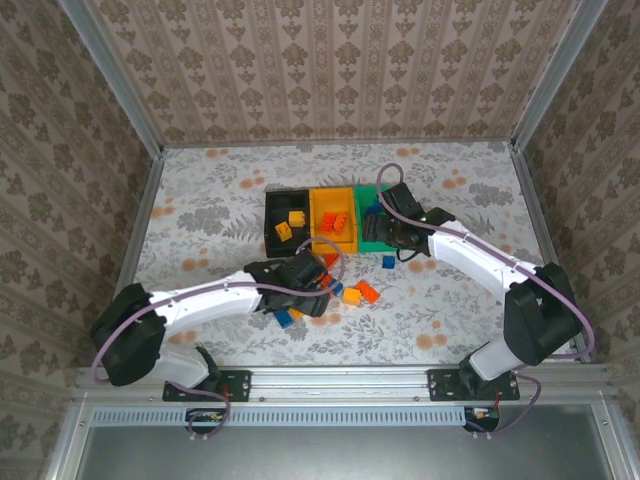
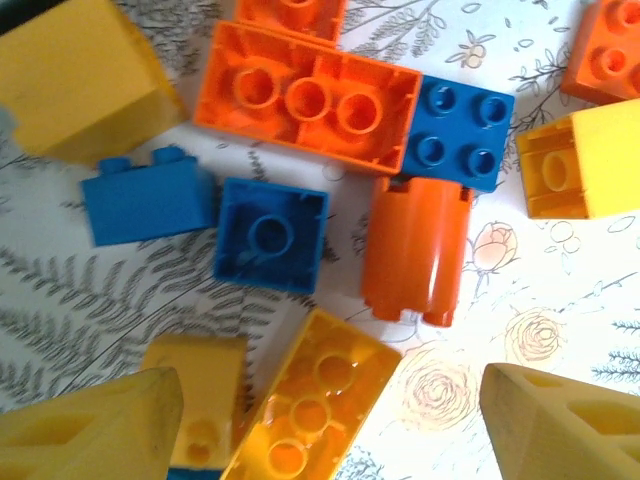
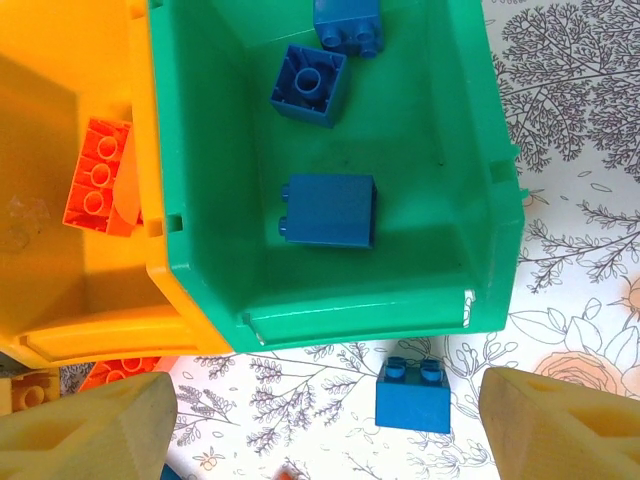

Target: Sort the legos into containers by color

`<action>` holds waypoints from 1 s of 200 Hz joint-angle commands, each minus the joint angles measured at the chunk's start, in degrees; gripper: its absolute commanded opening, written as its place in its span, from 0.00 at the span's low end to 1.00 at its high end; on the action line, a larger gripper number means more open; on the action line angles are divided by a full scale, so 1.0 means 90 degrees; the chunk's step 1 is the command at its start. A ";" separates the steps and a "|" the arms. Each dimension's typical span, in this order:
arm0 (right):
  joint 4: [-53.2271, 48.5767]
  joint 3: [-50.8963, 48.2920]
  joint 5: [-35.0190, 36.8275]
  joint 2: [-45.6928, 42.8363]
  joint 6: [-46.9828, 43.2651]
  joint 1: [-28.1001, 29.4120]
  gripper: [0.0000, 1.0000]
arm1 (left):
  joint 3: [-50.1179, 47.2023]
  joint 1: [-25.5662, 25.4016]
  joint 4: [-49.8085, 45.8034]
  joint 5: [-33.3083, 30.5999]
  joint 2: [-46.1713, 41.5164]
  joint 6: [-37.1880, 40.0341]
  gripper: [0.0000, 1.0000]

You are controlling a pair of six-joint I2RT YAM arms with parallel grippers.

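Observation:
Three joined containers stand mid-table: black point(image 1: 285, 222), orange-yellow point(image 1: 333, 222) and green point(image 1: 372, 228). My left gripper point(image 2: 330, 430) hangs open over a loose pile of legos. A long yellow brick point(image 2: 310, 410) lies upside down between its fingers, untouched. Around it lie a long orange brick point(image 2: 305, 95), an orange cylinder piece point(image 2: 415, 250) and blue bricks point(image 2: 270, 235). My right gripper point(image 3: 325, 430) is open over the front part of the green bin point(image 3: 480, 150). That bin holds three blue bricks point(image 3: 328, 210). One blue brick point(image 3: 413, 396) sits on the table close to the right finger.
The orange-yellow bin point(image 3: 60, 330) holds an orange brick point(image 3: 97, 175). A yellow brick point(image 1: 284, 231) lies in the black bin. Loose bricks such as an orange one point(image 1: 366, 291) spread in front of the bins. Metal rails and patterned walls edge the table.

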 commanded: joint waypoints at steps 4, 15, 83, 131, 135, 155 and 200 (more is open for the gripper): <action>0.0069 -0.0115 0.0082 -0.0237 0.0073 -0.0037 0.80 | 0.0194 -0.0050 -0.0138 -0.0048 0.0416 0.0413 0.76; 0.0055 -0.0115 0.0082 -0.0256 0.0067 -0.0055 0.80 | 0.0214 -0.0067 -0.0167 -0.0056 0.0531 0.0435 0.76; 0.0070 -0.0123 0.0092 -0.0395 0.0042 -0.0135 0.81 | 0.0097 -0.0202 -0.0089 -0.0098 0.0938 0.0525 0.63; 0.0090 -0.0115 0.0082 -0.0434 0.0032 -0.0202 0.81 | 0.0147 -0.0587 -0.0313 -0.0276 0.1210 0.0428 0.53; 0.0083 -0.0115 0.0084 -0.0433 0.0032 -0.0204 0.81 | 0.0157 -0.0622 -0.0348 -0.0292 0.1227 0.0415 0.53; 0.0088 -0.0123 0.0082 -0.0436 0.0042 -0.0212 0.81 | 0.0206 -0.0778 -0.0494 -0.0435 0.1270 0.0372 0.51; 0.0080 -0.0106 0.0082 -0.0502 0.0061 -0.0263 0.81 | 0.0349 -0.0874 -0.0731 -0.0790 0.0931 0.0338 0.36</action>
